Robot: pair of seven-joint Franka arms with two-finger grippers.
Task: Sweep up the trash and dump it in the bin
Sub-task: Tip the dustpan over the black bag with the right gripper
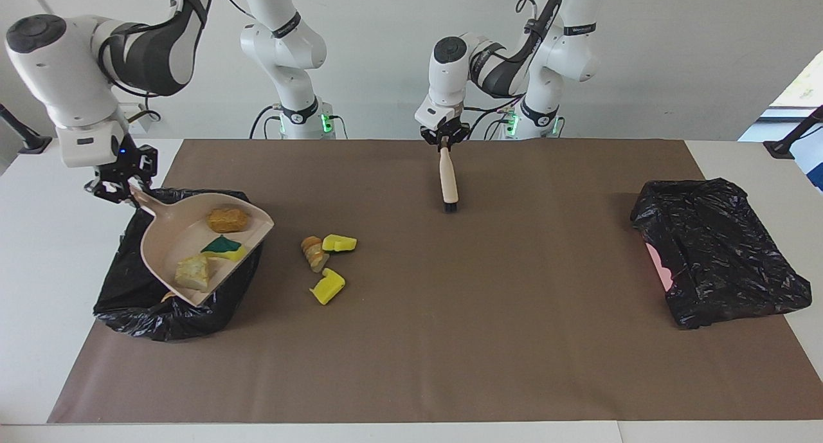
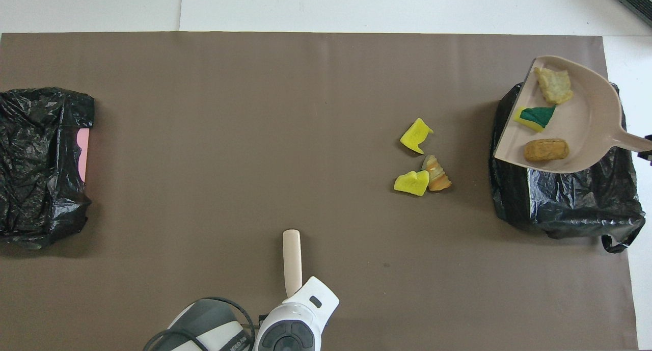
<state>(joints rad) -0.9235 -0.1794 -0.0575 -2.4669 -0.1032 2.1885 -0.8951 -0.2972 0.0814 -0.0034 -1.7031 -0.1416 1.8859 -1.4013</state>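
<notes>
So, roughly halfway through by my read. The right gripper (image 1: 122, 189) is clamped on the handle of the pale pink dustpan (image 1: 168, 237) and holds it up over the bin (image 1: 128, 289), the black-bagged one at the right arm's end of the table. The pan sits fairly level, maybe tipped a little, and nothing has slid out yet: a brown roll (image 1: 227, 220), the green-backed sponge (image 1: 221, 245) and a pale bread slice (image 1: 191, 272) all lie inside it. I can just make out something small and tan in the bag by the pan's lip in the facing view, can't say what. Three bits of trash lie on the brown mat (image 1: 450, 340) between the bin and the middle of the table: a sliced roll (image 1: 313, 253) touching a yellow wedge (image 1: 339, 242), plus another yellow wedge (image 1: 328, 287) just beside them, closer to the mat's edge away from the robots. The left gripper (image 1: 443, 144) is shut on the end of the beige brush (image 1: 447, 182), which hangs bristles-down near the mat's edge on the robots' side, mid-table, waiting. A second black bag (image 1: 714, 250) sits at the left arm's end. Left to do, I'd guess: tip this load in, bring the pan back down, sweep up the last three, dump again.
</notes>
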